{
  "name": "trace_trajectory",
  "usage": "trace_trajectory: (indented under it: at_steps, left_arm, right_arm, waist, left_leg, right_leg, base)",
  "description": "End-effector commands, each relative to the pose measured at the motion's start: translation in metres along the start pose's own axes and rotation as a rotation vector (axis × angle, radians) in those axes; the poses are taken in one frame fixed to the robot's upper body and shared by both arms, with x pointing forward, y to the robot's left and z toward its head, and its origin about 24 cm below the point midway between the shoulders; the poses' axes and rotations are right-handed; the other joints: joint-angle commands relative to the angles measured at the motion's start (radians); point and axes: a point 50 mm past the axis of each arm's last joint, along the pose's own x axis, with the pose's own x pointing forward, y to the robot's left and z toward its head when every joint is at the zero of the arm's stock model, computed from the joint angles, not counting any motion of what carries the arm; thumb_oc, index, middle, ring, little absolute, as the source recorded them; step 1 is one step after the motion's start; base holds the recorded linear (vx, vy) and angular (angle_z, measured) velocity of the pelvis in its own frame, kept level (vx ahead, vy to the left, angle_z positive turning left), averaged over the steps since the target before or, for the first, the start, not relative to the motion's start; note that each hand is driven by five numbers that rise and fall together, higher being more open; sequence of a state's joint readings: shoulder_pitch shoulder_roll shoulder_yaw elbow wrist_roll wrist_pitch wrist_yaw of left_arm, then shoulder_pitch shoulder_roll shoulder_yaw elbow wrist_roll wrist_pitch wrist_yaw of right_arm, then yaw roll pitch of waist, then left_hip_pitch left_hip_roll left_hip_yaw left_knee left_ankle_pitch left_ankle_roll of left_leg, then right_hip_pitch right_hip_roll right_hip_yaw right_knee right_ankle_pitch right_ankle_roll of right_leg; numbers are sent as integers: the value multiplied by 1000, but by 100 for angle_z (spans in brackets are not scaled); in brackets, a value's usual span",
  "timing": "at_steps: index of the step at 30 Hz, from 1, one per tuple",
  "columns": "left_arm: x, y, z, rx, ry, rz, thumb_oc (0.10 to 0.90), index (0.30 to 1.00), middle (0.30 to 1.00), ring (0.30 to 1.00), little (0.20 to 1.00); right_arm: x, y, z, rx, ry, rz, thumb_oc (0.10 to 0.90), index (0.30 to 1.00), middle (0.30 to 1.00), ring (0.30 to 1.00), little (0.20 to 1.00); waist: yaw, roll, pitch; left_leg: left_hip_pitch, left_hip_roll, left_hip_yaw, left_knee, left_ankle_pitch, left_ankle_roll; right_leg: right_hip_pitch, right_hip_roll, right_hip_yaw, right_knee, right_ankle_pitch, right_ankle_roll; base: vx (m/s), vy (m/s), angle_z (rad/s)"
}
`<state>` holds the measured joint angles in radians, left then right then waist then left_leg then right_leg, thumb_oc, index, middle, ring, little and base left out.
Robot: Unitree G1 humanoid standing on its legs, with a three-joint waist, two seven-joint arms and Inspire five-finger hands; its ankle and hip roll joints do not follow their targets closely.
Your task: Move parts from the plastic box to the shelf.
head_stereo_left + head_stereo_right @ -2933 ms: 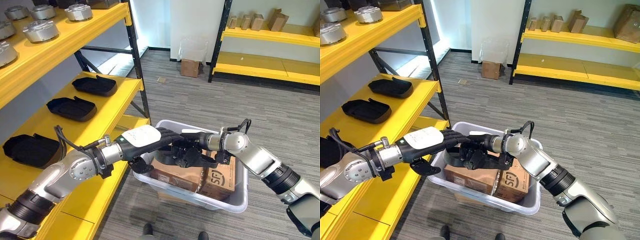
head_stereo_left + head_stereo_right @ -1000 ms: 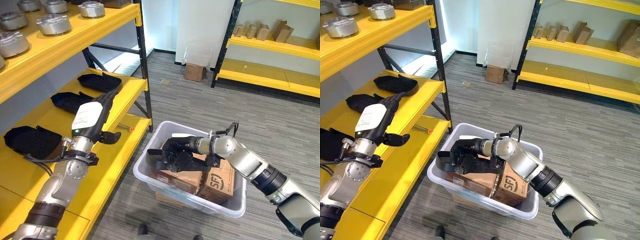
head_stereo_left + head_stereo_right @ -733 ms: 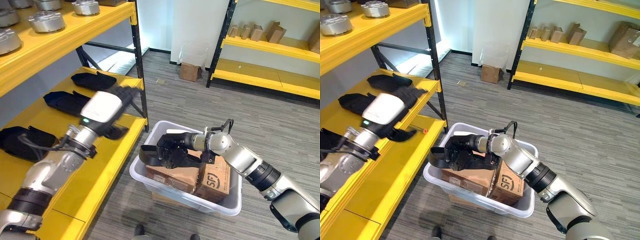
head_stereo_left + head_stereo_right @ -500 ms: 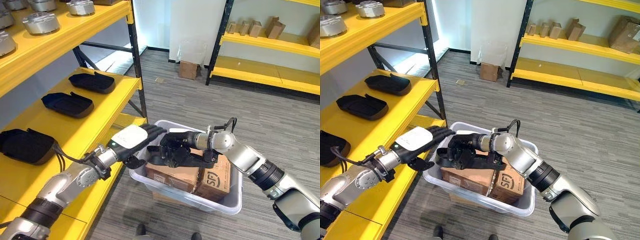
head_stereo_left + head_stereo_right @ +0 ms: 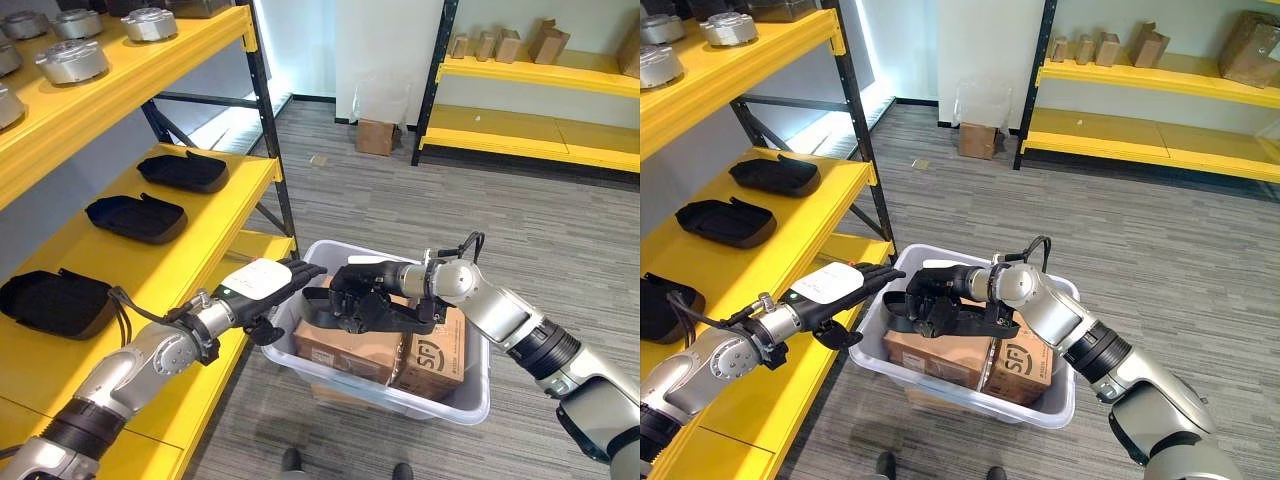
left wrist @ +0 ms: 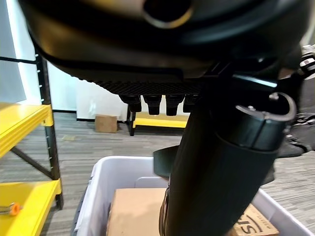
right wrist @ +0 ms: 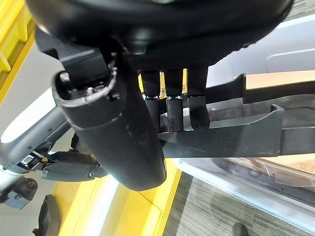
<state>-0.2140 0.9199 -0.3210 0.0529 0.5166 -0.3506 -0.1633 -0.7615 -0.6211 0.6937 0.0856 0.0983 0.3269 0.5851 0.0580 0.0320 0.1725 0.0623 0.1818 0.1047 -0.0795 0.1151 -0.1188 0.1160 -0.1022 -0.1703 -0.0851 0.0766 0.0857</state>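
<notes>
A clear plastic box [image 5: 392,390] stands on the floor beside the yellow shelf [image 5: 222,212]. Above the box's left half my right hand [image 5: 362,285] is shut on a long black moulded part [image 5: 322,310]; in the right wrist view its fingers [image 7: 172,110] curl over the part's edge [image 7: 236,130]. My left hand [image 5: 262,283], with a white cover on its back, is open at the box's left rim, fingers straight and pointing at the part's near end. I cannot tell whether they touch it.
Two cardboard boxes [image 5: 345,350] [image 5: 435,355] lie inside the plastic box. Three black parts [image 5: 183,170] [image 5: 135,215] [image 5: 45,300] rest on the shelf's middle level, with bare yellow board in front of them. Silver round parts [image 5: 72,60] sit on the level above. More yellow shelving [image 5: 530,140] stands at the back.
My left hand swung down from beside the shelf to the box's left rim and now reaches toward the part. My right hand has kept hold of the black part over the box.
</notes>
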Motion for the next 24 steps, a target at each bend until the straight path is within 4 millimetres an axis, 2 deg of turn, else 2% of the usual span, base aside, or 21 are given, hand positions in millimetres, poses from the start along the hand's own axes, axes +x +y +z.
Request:
trace_trajectory:
  at_steps: [1, 6, 18, 24]
  left_arm:
    - [1, 33, 0, 12, -44, 154, 900, 1000, 1000, 1000, 1000]
    - [4, 27, 2, -5, -61, 151, 900, 1000, 1000, 1000, 1000]
    - [26, 19, 33, -42, -208, 121, 900, 1000, 1000, 1000, 1000]
    - [32, 21, 45, -28, -264, 125, 900, 1000, 1000, 1000, 1000]
  right_arm:
    - [-20, -35, 67, -224, -232, -127, 400, 300, 300, 300, 300]
    - [-19, -34, 71, -230, -243, -123, 400, 300, 300, 300, 300]
    - [-16, -29, 77, -241, -272, -93, 400, 300, 300, 300, 300]
    - [-14, -26, 78, -243, -281, -77, 400, 300, 300, 300, 300]
  waist:
    - [7, -10, -65]
    - [4, -12, -66]
    - [-17, -17, -71]
    - [-26, -18, -72]
  left_leg:
    - [-33, 6, 2, -8, -13, 14]
    - [-32, 7, 4, -8, -13, 14]
    - [-30, 12, 10, -8, -15, 14]
    - [-25, 12, 14, -8, -17, 15]
  right_leg:
    - [-1, -39, -48, 142, -126, 12]
    - [-3, -37, -45, 143, -126, 12]
    - [-8, -34, -33, 147, -128, 11]
    - [-7, -34, -29, 147, -127, 13]
  base:
    - [0, 0, 0]
    - [0, 0, 0]
    - [0, 0, 0]
    - [0, 0, 0]
